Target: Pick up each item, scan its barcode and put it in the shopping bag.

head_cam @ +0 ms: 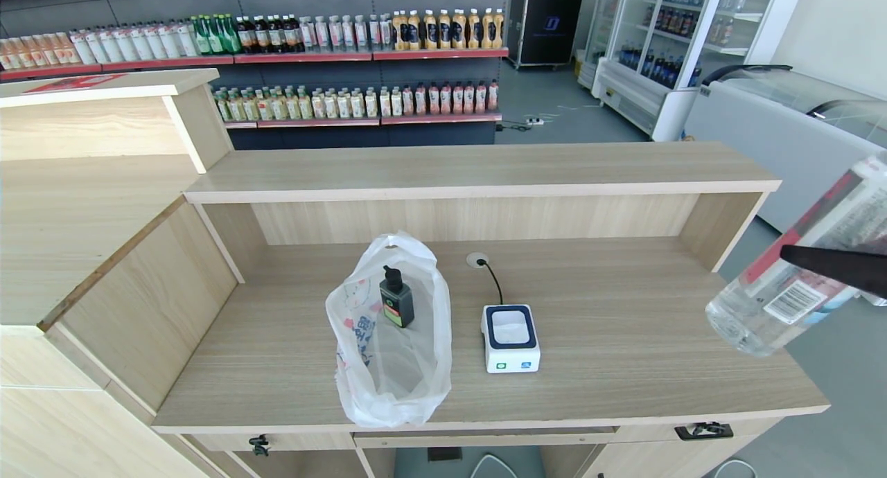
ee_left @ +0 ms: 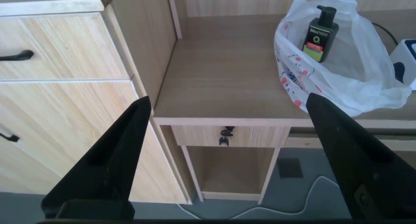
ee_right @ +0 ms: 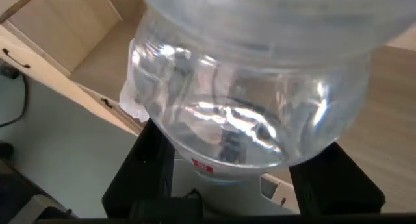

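Note:
A clear water bottle [head_cam: 755, 319] with a red-and-white label hangs tilted off the counter's right end, barcode side showing, my right gripper [head_cam: 821, 269] shut on it. From the right wrist view the bottle's rounded shoulder [ee_right: 247, 87] sits between the right gripper's [ee_right: 234, 191] dark fingers. A white plastic shopping bag [head_cam: 391, 367] lies open on the counter, with a dark pump bottle [head_cam: 396, 299] inside it. Right of the bag stands the white barcode scanner [head_cam: 511, 338]. My left gripper [ee_left: 227, 165] is open, high before the counter's front left corner, facing the bag [ee_left: 364, 81] and the pump bottle [ee_left: 318, 36].
The wooden counter [head_cam: 624, 339] has a raised ledge [head_cam: 478, 170] at the back and a side wall on the left. The scanner's cable [head_cam: 493, 278] runs back to a desk hole. A drawer handle [head_cam: 703, 431] sticks out at the front right. Drink shelves and coolers stand beyond.

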Available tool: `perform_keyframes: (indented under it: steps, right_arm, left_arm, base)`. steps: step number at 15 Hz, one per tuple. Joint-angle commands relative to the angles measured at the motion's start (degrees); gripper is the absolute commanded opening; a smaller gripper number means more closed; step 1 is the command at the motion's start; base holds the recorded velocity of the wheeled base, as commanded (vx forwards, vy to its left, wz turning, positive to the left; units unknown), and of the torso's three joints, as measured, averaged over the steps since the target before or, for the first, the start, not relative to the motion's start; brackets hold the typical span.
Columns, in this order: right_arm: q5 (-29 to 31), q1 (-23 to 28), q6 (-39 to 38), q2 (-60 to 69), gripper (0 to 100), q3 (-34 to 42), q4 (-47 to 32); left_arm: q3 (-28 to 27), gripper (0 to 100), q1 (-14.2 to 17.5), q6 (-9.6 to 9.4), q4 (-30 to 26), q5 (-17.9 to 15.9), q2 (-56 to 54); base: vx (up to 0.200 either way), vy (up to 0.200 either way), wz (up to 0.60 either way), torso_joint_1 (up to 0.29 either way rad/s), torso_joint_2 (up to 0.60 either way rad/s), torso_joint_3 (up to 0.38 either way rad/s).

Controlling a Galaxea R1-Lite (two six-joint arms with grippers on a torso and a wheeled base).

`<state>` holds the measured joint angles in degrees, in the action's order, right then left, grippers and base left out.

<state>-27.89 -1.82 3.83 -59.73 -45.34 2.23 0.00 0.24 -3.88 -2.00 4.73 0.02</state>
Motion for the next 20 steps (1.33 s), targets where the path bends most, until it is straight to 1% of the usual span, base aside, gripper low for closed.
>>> perform_keyframes:
  steps: [1, 2, 4, 7, 9, 10, 12, 14, 20]
  right_arm:
    - [0.91, 13.24, 8.04, -11.19, 0, 9.39, 12.01]
    - [0.91, 15.88, 11.03, -14.27, 0, 10.80, 15.52]
    - [2.40, 18.16, 15.07, -19.46, 0, 11.24, 22.91]
    - [8.12, 18.34, 15.60, -25.70, 0, 11.15, 33.72]
    - [9.44, 18.34, 19.73, -29.21, 0, 11.15, 38.11]
    - [9.52, 18.34, 22.36, -30.27, 0, 11.15, 39.43]
    - [9.44, 17.90, 25.00, -30.53, 0, 11.32, 40.04]
    - [9.44, 17.02, 25.70, -30.00, 0, 11.24, 39.96]
    - [9.44, 13.77, 28.08, -30.00, 0, 10.80, 40.13]
  left_arm:
    - [0.00, 100, 0.02, 0.01, -0.02, 0.02, -0.02]
    - [0.00, 100, 0.02, 0.01, -0.02, 0.02, -0.02]
    - [0.00, 100, 0.02, 0.01, -0.02, 0.02, -0.02]
    - [0.00, 100, 0.02, 0.01, -0.02, 0.02, -0.02]
    - [0.00, 100, 0.02, 0.01, -0.02, 0.02, -0.02]
    - [0.00, 100, 0.02, 0.01, -0.02, 0.02, -0.02]
    - [0.00, 100, 0.02, 0.01, -0.02, 0.02, -0.02]
    - [0.00, 100, 0.02, 0.01, -0.02, 0.02, -0.02]
    - [0.00, 100, 0.02, 0.01, -0.02, 0.02, -0.02]
  base:
    - [0.000, 0.000, 0.00, 0.000, 0.00, 0.000]
    - [0.000, 0.000, 0.00, 0.000, 0.00, 0.000]
    - [0.000, 0.000, 0.00, 0.000, 0.00, 0.000]
    - [0.000, 0.000, 0.00, 0.000, 0.00, 0.000]
    - [0.000, 0.000, 0.00, 0.000, 0.00, 0.000]
    - [0.000, 0.000, 0.00, 0.000, 0.00, 0.000]
    - [0.000, 0.000, 0.00, 0.000, 0.00, 0.000]
    - [0.000, 0.000, 0.00, 0.000, 0.00, 0.000]
    - [0.000, 0.000, 0.60, 0.002, 0.00, -0.002]
